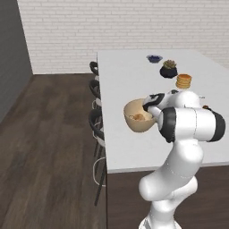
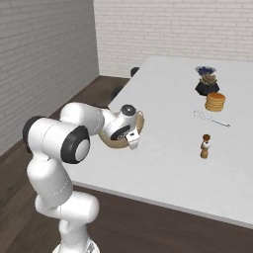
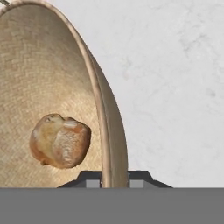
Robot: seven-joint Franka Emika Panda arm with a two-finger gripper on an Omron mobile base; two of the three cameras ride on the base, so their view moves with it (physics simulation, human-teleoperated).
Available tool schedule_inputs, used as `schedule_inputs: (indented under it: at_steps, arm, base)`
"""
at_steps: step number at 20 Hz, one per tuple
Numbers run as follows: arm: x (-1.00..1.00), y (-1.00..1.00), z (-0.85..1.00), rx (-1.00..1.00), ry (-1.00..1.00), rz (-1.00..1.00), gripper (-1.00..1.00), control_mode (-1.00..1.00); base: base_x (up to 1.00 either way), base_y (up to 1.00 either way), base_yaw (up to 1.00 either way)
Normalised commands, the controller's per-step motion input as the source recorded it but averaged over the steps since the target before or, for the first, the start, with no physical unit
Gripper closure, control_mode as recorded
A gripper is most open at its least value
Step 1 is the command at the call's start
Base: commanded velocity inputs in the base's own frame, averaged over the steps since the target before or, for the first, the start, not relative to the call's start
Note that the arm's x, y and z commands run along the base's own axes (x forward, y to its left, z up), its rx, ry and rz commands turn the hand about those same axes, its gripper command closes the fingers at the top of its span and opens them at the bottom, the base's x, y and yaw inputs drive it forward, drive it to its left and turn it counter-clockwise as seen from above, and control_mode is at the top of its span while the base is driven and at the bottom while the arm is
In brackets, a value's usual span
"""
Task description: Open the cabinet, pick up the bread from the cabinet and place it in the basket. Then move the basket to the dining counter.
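Note:
The tan basket (image 1: pixel 134 120) hangs tilted over the left part of the white dining counter (image 1: pixel 129 76); whether it touches the top I cannot tell. The golden-brown bread (image 1: pixel 139 117) lies inside it, also seen as the bread (image 3: pixel 60 141) on the woven wall of the basket (image 3: pixel 48 78). My gripper (image 1: pixel 150 112) is shut on the basket's right rim. In the hand view the rim runs down between the two fingers of the gripper (image 3: pixel 114 180). From the right, the hand covers most of the basket (image 2: pixel 114 145). The cabinet is out of view.
Black stools (image 1: pixel 95 87) line the counter's left side. Farther along the top stand a blue bowl (image 1: pixel 154 58), a dark potted plant (image 1: pixel 169 69) and a stack of pancakes (image 1: pixel 184 81). A small brown shaker (image 2: pixel 205 146) and a utensil (image 2: pixel 211 118) lie to the right.

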Motion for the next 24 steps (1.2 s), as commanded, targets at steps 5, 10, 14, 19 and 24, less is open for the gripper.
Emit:
schedule_inputs:
  at_steps: [5,10,14,19,24]
  arm:
    - [0.00,0.00,-0.04,0.00,-0.02,0.00,1.00,-1.00]
    - [0.00,0.00,-0.16,0.00,-0.01,0.00,-1.00,-1.00]
    - [0.00,0.02,0.10,0.00,-0.01,0.00,-1.00,-1.00]
    - [-0.14,0.00,0.51,0.00,-0.01,0.00,-1.00,-1.00]
    - [-0.87,-0.08,0.79,0.00,-0.02,0.00,-1.00,-1.00]
  base:
    - [0.00,0.00,0.00]
    - [0.00,0.00,0.00]
    - [0.00,0.00,0.00]
    - [0.00,0.00,0.00]
    - [0.00,0.00,0.00]
